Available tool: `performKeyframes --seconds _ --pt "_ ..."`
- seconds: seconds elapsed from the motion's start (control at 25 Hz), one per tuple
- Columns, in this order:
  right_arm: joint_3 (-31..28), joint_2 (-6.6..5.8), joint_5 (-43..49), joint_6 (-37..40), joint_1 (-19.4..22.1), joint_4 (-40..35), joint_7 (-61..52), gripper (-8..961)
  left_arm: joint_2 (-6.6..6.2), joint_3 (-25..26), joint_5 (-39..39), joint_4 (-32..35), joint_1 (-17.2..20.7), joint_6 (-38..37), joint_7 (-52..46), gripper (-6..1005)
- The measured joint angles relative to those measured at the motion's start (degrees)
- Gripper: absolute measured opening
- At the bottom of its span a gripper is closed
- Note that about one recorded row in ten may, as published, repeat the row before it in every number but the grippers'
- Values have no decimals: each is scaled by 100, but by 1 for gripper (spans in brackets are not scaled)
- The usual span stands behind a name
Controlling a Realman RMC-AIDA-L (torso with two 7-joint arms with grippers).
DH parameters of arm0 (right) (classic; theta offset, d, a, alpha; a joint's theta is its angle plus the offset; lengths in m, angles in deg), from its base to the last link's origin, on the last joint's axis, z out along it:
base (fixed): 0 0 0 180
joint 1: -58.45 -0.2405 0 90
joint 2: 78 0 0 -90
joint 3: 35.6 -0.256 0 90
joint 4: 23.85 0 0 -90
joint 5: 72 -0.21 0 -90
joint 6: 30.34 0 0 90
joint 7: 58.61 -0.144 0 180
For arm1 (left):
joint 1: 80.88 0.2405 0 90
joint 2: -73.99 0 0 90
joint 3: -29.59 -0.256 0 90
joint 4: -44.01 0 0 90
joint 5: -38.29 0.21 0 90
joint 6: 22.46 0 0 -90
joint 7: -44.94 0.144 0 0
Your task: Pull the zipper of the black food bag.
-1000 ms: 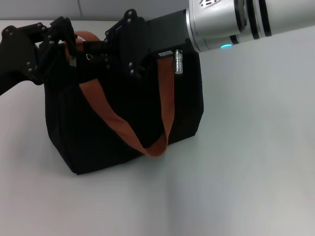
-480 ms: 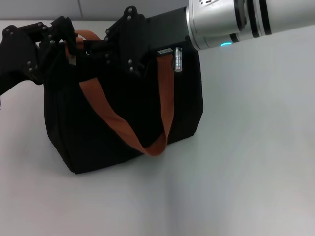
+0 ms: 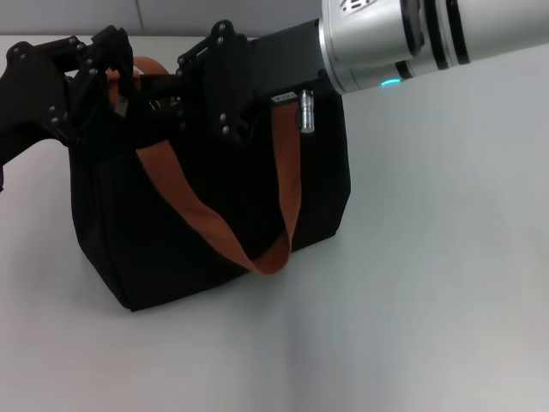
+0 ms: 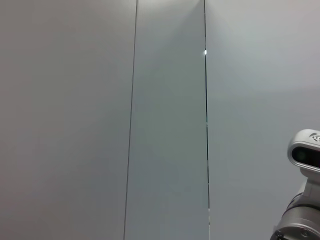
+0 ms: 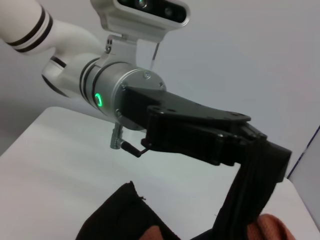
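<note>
The black food bag (image 3: 206, 215) (orange straps) was flanked at its top by the left gripper (image 3: 103, 73) and right gripper (image 3: 184, 86); their grip could not be told.

A bare robot test space, most likely a lab. A plain white tabletop (image 3: 412, 283) fills the head view with no household clutter. Behind it stands a smooth pale grey panelled wall (image 4: 65, 120) with thin vertical seams (image 4: 206, 125). A white robot arm (image 5: 60, 40) with a green status light (image 5: 99, 100) reaches across.
</note>
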Motion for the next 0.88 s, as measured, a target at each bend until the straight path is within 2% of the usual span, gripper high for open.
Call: performKeyframes --seconds 0.08,0.48,0.88 --pt "31 0 45 -3 24 -67 -15 246 0 0 0 -5 4 -2 0 21" --pt "241 1 280 -211 52 -188 -285 168 0 1 0 -16 39 -75 0 21" --pt "192 9 255 -277 280 -571 -755 91 1 11 -15 -11 41 -100 -1 21"
